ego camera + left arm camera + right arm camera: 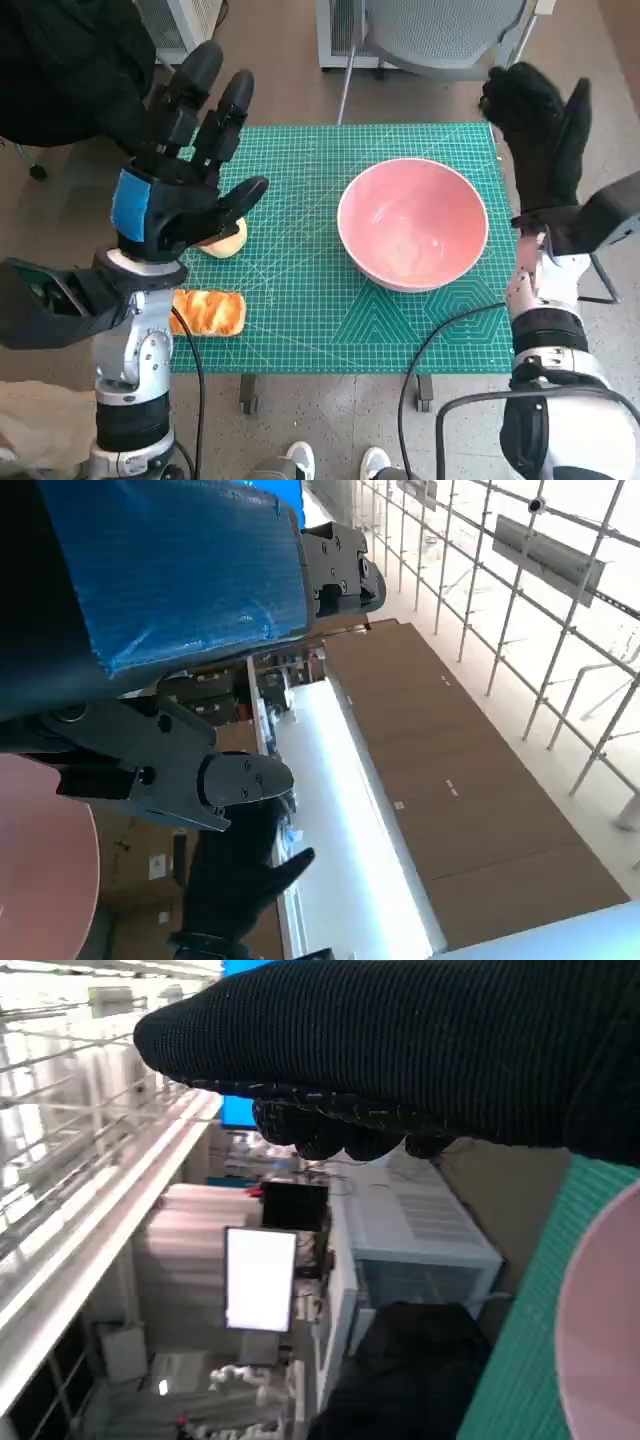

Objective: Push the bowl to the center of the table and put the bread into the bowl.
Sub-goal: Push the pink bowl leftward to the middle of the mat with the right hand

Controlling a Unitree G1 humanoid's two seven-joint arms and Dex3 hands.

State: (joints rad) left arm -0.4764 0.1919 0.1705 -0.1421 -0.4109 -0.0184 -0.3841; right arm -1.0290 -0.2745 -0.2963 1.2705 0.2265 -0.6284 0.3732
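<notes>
I saw the pink bowl (413, 237) right of the mat's (300, 300) middle; two breads (208, 311) lay at its left edge; my left hand (185, 170) hovered above them, fingers spread, empty; my right hand (540, 135) was raised beside the bowl, open

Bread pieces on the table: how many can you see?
2. A striped glazed bread lies at the green mat's near-left corner. A pale round bun sits just beyond it, partly hidden under the left hand; more could be hidden there.
</notes>
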